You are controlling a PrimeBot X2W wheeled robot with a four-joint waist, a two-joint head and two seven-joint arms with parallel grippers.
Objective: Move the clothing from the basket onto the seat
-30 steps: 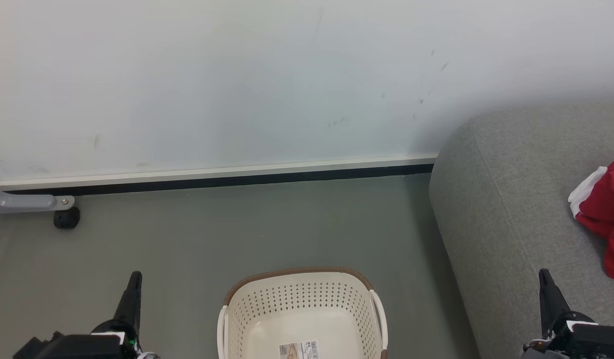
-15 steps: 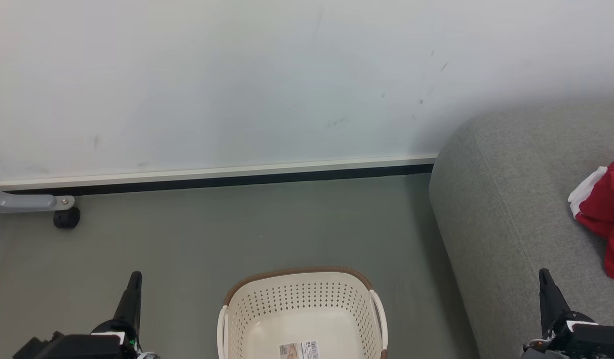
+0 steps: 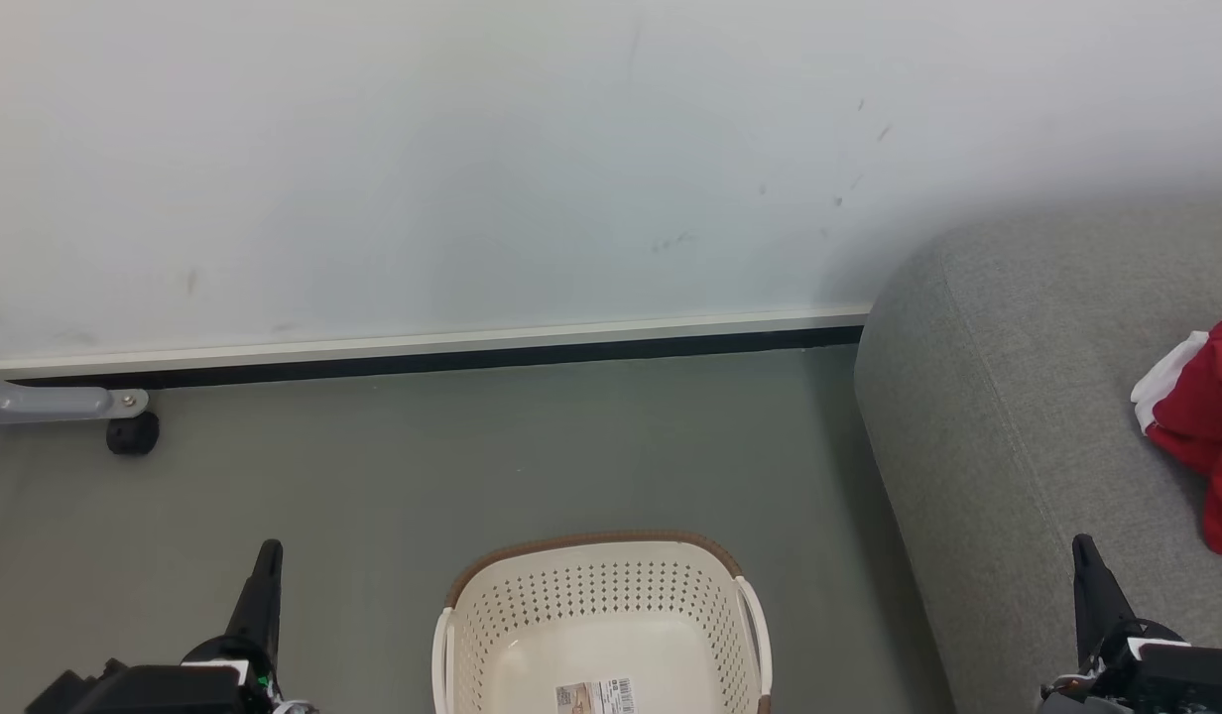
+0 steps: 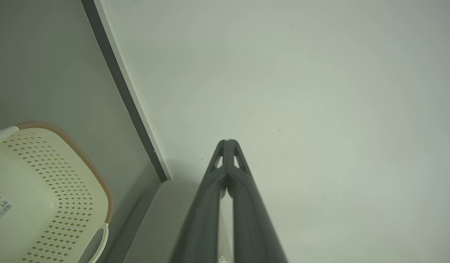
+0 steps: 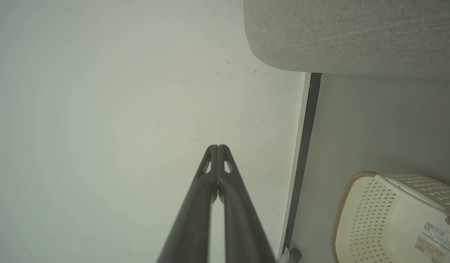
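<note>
The left gripper (image 3: 267,557) stands at the lower left of the head view. Its two dark fingers are pressed together with nothing between them, and the left wrist view shows the same closed tips against the pale wall (image 3: 532,149). The right gripper (image 3: 1087,555), at the lower right, is also closed and empty, and it shows in front of the near part of the grey seat (image 3: 1008,416).

Nothing has changed over the last second. Both grippers, the basket and the red cloth sit exactly where they were, and the camera has not shifted.

Between the two grippers, at the bottom centre, the cream basket (image 3: 591,541) sits on the grey floor (image 3: 472,456). The part of its bottom that shows is bare apart from a barcode sticker (image 3: 596,696), and the right wrist view shows the same bare bottom. The red clothing (image 3: 1211,426) with its white trim lies on the seat at the right edge of the frame, well apart from the basket.

The stillness, the closed empty grippers and the emptied basket suggest the transfer is finished and the arms are at rest.
</note>
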